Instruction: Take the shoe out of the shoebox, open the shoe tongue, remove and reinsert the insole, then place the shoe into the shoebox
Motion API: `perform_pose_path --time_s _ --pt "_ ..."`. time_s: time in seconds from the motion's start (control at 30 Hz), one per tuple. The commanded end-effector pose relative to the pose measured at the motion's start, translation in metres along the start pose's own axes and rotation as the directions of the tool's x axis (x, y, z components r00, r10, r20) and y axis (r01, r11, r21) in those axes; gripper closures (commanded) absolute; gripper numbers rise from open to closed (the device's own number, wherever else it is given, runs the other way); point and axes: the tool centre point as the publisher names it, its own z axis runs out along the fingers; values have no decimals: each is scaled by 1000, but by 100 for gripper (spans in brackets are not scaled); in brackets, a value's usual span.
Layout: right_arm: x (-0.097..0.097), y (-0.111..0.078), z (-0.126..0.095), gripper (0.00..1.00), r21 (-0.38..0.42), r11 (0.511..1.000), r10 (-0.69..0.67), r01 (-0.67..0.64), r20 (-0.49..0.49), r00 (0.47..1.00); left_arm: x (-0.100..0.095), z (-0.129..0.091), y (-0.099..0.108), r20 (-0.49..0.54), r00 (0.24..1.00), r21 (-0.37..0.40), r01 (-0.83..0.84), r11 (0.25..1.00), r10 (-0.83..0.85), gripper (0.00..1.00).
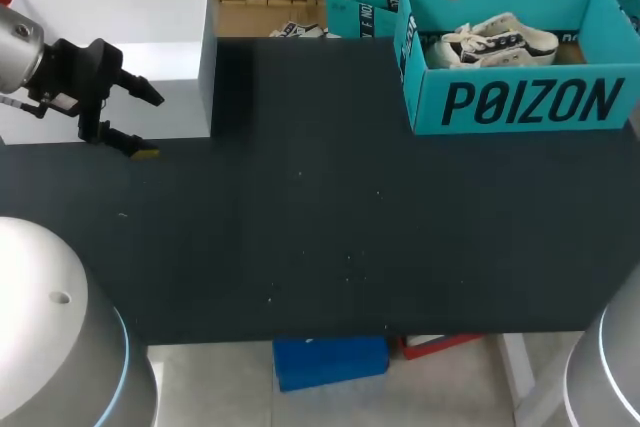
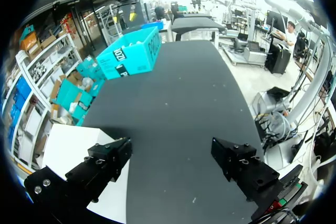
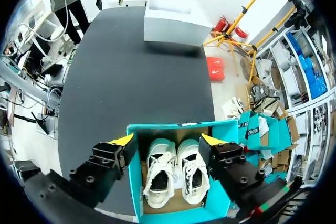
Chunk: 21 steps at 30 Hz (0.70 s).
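While our right gripper [image 3: 168,141] hangs over teal shoebox [image 3: 135,182], we see fingers spread wide, gripping nothing. Two white shoes [image 3: 173,174] lie side by side inside shoebox, below fingers. Shoebox sits at far right of black table [image 1: 330,217]. Our left gripper [image 1: 148,127] likewise spread, empty, at table's left side just beside white box [image 1: 130,37], well apart from shoebox.
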Motion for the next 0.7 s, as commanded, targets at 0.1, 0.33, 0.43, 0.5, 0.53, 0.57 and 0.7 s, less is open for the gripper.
perform_pose_path --time_s 0.1,0.33,0.43,0.5,0.53,0.57,0.7 --pt "84 6 -3 0 -48 999 -4 14 200 980 1 1 1 3 1000 0 -2 1000 2 0" --pt "137 16 9 0 -174 984 15 24 224 974 1 1 1 3 1000 0 -2 1000 2 0" --pt "154 25 13 0 -211 977 37 16 242 970 1 1 1 3 1000 0 -2 1000 2 0" --pt "164 33 17 0 -213 977 36 17 242 970 1 1 1 3 1000 0 -2 1000 2 0" --pt "167 38 19 0 -230 973 36 24 251 967 1 1 1 3 1000 0 -2 1000 2 0" --pt "171 43 22 0 -242 970 25 39 259 966 1 1 1 3 1000 0 -2 1000 2 0" --pt "187 62 39 0 -289 955 6 71 257 966 1 1 1 3 1000 0 -2 1000 2 0"
